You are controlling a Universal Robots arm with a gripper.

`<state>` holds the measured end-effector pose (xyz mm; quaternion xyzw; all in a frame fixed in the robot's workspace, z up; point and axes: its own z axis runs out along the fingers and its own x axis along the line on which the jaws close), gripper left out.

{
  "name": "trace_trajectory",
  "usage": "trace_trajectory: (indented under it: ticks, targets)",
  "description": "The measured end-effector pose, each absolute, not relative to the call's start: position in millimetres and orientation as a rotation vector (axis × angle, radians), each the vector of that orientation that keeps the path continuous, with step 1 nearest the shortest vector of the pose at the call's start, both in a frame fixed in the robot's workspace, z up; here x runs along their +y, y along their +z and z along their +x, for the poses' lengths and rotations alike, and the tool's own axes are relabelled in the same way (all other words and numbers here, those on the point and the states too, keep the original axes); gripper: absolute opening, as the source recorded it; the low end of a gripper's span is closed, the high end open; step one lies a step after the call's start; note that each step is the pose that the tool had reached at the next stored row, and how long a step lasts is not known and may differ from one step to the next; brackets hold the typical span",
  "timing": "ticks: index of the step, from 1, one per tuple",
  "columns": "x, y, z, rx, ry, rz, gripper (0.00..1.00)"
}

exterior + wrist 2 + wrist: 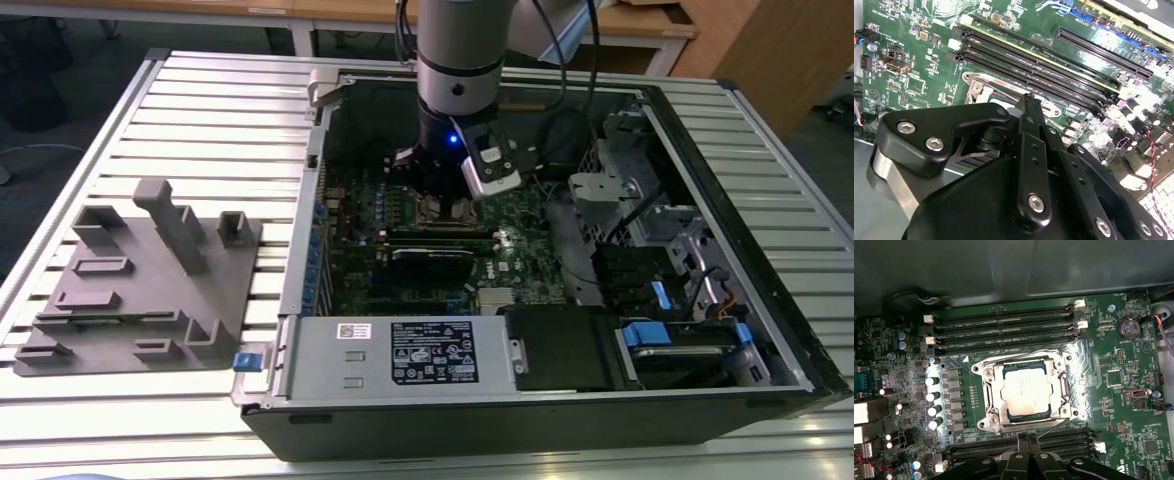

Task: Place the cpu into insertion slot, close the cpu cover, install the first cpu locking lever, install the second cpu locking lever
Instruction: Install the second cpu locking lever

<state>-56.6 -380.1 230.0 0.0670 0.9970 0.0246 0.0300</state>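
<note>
The cpu [1024,390] is seated in the insertion slot [1015,415] on the green motherboard [1119,385], with the cpu cover [1061,390] closed flat around it. The gripper [1027,438] hovers just beside the socket, at the edge nearest the lower memory slots [1064,442]. Its fingers [1026,107] are pressed together, holding nothing. The motherboard lies inside the open computer case [721,130].

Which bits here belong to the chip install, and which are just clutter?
Job:
- chip, seated in its socket
- metal cover frame, down around the chip
- hand, close above the socket's edge

Lying about:
- grey fixture block on the table, at the exterior view's left
- memory slots
- power supply box
- blue-handled drive bay
</note>
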Motion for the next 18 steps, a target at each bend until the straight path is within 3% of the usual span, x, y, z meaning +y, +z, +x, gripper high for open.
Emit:
trace_trajectory:
  ticks: [18]
  targets:
    - [-380.1, 226.4, -68.2, 3.067, 0.077, 0.206, 0.11]
